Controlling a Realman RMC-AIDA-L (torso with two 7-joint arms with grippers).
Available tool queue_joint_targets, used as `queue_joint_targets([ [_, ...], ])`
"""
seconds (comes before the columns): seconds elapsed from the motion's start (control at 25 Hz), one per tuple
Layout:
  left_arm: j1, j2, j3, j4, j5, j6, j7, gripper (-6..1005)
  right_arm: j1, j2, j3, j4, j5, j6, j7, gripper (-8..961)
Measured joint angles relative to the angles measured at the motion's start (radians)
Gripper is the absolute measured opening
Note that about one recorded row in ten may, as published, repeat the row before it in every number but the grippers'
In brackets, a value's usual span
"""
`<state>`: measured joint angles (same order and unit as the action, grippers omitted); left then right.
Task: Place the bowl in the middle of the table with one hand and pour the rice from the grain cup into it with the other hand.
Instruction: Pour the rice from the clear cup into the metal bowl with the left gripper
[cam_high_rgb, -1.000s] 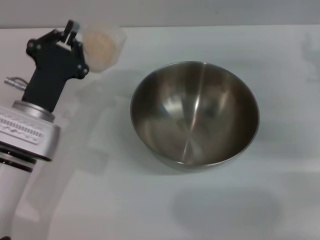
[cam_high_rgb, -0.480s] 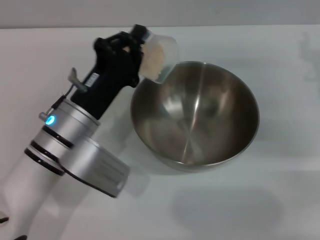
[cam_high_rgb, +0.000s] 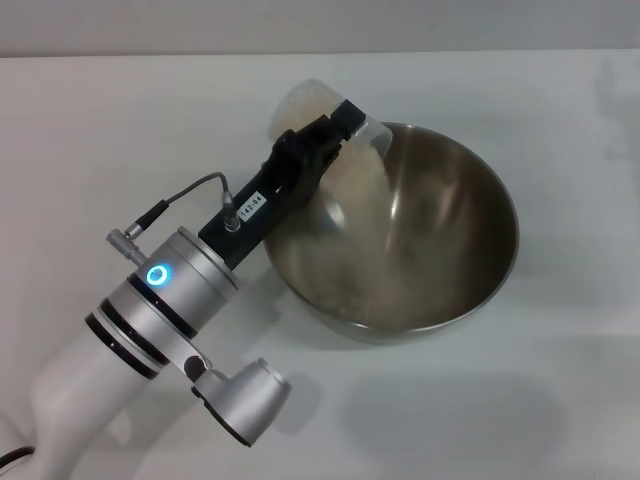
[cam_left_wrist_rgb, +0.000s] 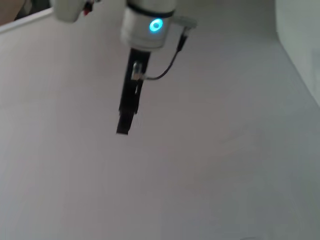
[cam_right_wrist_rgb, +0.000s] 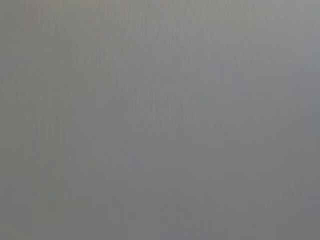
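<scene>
The steel bowl (cam_high_rgb: 470, 250) stands on the white table (cam_high_rgb: 560, 390), a little right of the middle in the head view. My left gripper (cam_high_rgb: 338, 128) is shut on the transparent grain cup (cam_high_rgb: 300, 104) and holds it tipped on its side over the bowl's far left rim, mouth toward the bowl. Rice (cam_high_rgb: 368, 195) falls as a pale blurred stream from the cup's mouth onto the bowl's inner wall. The left wrist view shows a second arm with a blue light and a thin black gripper (cam_left_wrist_rgb: 123, 129) farther off over bare white surface, which I take for my right one.
My left forearm (cam_high_rgb: 160, 300) crosses the table's front left, reaching up to the bowl. The right wrist view shows only flat grey. Bare tabletop lies to the right of the bowl and in front of it.
My left arm has carried the cup from the table's far left to the bowl's rim and rolled it from upright to tipped over. Rice now runs into the bowl. The bowl has not moved.
</scene>
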<state>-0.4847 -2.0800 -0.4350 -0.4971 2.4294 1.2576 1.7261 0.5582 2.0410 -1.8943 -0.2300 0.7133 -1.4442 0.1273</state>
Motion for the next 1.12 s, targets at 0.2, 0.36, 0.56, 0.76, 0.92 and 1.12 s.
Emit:
queue_joint_targets([
  [0.2,0.003,0.0,0.001,-0.006,0.001,-0.001,0.079,32,0.005,0.0,0.0,0.003,0.0,0.002,0.0,477],
  [0.36,0.005,0.0,-0.007,-0.007,-0.003,-0.001,0.149,31,0.01,-0.001,0.0,0.009,0.0,0.002,0.0,478],
  [0.56,0.008,0.0,0.009,-0.024,-0.006,-0.014,0.156,31,0.012,-0.001,0.0,0.01,0.0,0.002,0.0,478],
  [0.76,0.002,0.0,0.007,-0.031,-0.011,-0.056,0.153,32,0.015,-0.001,0.0,0.012,0.0,0.002,0.0,478],
  [0.92,0.009,0.0,0.019,-0.036,0.002,-0.062,0.149,32,0.017,-0.002,0.0,0.015,0.0,0.002,0.0,477],
  [1.12,0.018,0.0,0.01,-0.039,-0.004,-0.072,0.151,30,0.019,-0.003,0.0,0.02,0.0,0.002,-0.001,477],
])
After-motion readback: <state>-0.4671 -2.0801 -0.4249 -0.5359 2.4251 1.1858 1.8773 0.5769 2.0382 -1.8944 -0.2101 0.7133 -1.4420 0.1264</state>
